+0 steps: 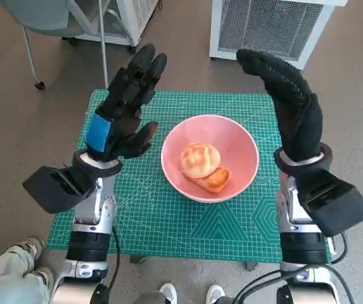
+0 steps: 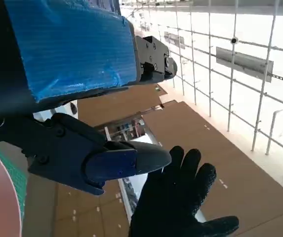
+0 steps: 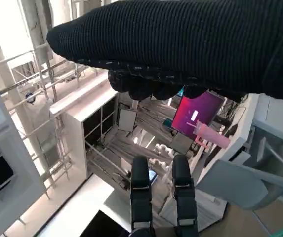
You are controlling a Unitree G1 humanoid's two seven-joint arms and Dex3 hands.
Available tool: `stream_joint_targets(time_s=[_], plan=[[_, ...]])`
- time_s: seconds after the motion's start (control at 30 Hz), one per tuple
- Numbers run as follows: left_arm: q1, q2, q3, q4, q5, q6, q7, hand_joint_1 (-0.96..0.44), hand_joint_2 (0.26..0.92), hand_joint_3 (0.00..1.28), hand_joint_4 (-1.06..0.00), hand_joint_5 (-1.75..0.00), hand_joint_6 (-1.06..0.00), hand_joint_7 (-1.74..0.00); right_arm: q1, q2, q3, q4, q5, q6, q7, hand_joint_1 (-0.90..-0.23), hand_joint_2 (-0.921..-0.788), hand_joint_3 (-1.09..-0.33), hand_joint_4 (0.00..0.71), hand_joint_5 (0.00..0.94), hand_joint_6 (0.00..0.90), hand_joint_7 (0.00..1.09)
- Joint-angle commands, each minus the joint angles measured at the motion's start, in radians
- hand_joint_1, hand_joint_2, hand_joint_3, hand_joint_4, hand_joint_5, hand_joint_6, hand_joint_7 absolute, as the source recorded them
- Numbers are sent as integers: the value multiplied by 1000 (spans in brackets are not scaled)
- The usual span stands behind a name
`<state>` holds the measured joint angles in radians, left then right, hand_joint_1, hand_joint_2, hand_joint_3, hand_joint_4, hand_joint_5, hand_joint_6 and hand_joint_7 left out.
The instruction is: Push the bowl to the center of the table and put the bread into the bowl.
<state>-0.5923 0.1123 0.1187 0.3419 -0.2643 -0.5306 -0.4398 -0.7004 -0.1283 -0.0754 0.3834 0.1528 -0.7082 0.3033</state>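
The pink bowl (image 1: 210, 157) sits near the middle of the green-matted surface (image 1: 168, 221), between the two hands and just below their fingers. Two pieces of bread (image 1: 200, 160) lie inside it, touching each other. The left hand (image 1: 125, 111) is raised beside the bowl, fingers (image 1: 144, 69) extended and holding nothing. The right hand (image 1: 289, 104) is likewise raised, its gloved fingers (image 1: 263, 63) spread and empty.

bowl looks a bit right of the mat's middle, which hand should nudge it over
Right, probably. The right hand is raised, holding nothing, beside the bowl on its right, so a leftward push suits it. The left hand is on the far side. Both bread pieces are already inside.
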Motion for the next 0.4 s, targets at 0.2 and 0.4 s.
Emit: stream_joint_targets(time_s=[0.2, 0.4], plan=[[-12, 10, -2, 15, 38, -54, 15, -727, 921, 550, -119, 0, -142, -79, -2, -3, 2, 2, -10, 12, -10, -693, -921, -818, 282, 11, 4, 662], [-21, 11, 3, 36, 46, -89, 22, -717, 921, 553, -107, 0, -113, -58, -11, -4, 1, 17, 1, 8, -1, -684, -921, -818, 280, 9, 2, 665]])
